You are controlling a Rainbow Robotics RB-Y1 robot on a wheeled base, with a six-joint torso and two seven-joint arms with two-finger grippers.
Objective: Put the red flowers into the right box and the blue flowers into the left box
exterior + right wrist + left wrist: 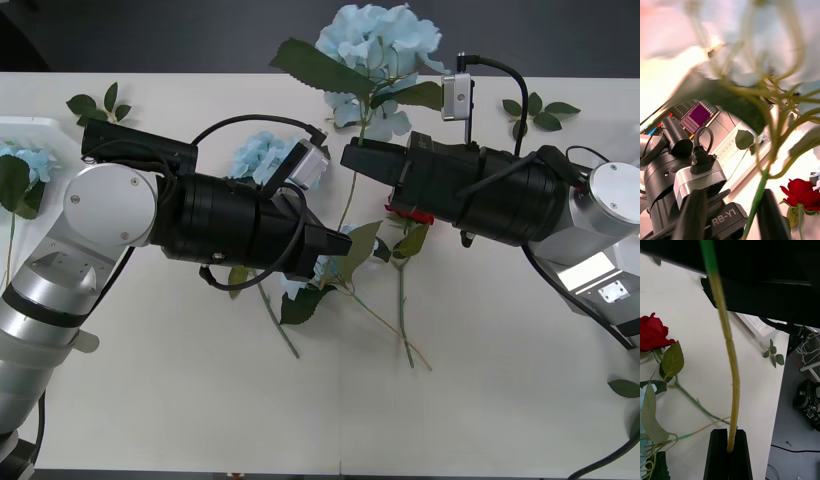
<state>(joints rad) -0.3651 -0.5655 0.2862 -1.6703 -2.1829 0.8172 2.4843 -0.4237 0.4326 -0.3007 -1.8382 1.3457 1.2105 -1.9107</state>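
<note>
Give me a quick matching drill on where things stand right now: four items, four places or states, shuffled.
1. big pale-blue hydrangea
2. deep-red rose
3. shallow white plastic left box
4. green leaf sprig by the table's far right corner

A. lying on the table under the right arm
B. at the table's left edge, a blue flower inside
C. stem clamped in the shut left gripper, the open right gripper astride it
D. lying apart from every flower

Pairs: 1-C, 2-A, 3-B, 4-D

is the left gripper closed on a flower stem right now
Yes, in the left wrist view the left gripper has its black fingers pinched on a yellowish-green stem.
</note>
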